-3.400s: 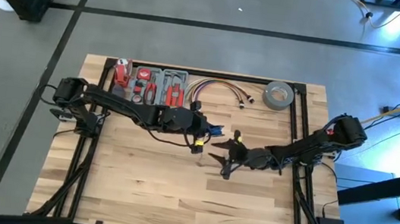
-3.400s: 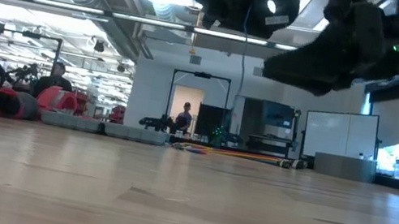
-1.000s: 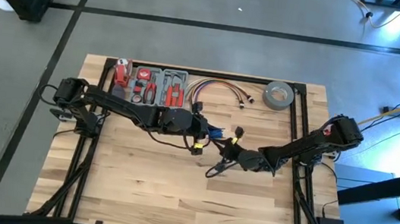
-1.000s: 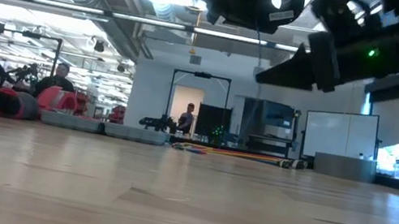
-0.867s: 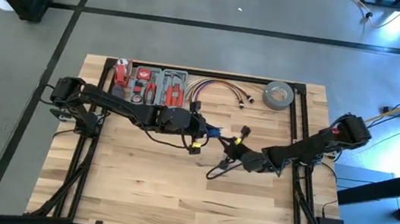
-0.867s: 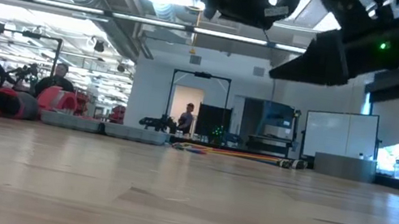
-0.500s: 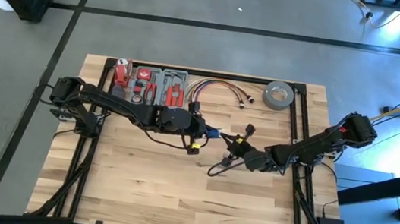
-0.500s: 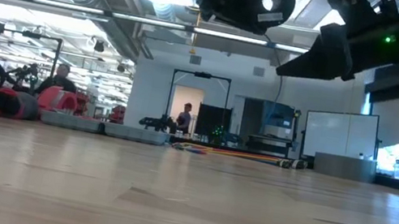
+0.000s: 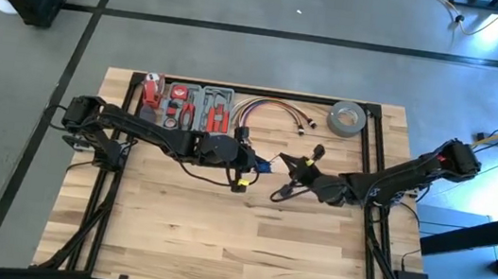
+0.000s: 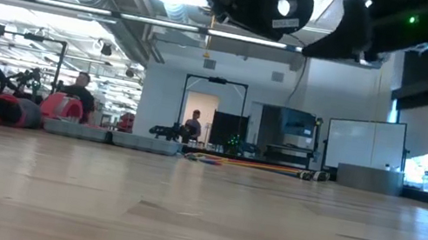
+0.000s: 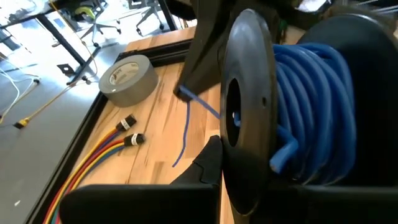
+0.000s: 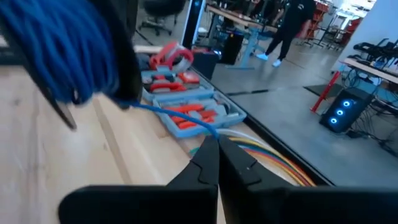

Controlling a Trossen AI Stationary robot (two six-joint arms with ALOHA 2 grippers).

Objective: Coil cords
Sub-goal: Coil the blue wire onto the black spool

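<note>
I'm mid-wrap here, so the trick as I see it is keeping the blue cord (image 12: 163, 112) taut between the two arms while it goes round, feeding each turn next to the last one so nothing slips over the rim, and not yanking hard enough to pull the end out of the pinch.

Biggest thing first: the table (image 9: 217, 240) fills the middle of the high view, both arms meeting just above its centre. The left gripper (image 9: 247, 170) sits centre frame with its fingers pressed together on the black spool (image 11: 249, 112), which fills the right half of the left wrist view and already carries a fat bundle of blue turns.

The right gripper (image 12: 213, 149) is just right of centre in the high view, fingers squeezed shut, pinching the loose blue cord right at its tips; the strand runs from there to the spool in the upper left of the right wrist view.
</note>
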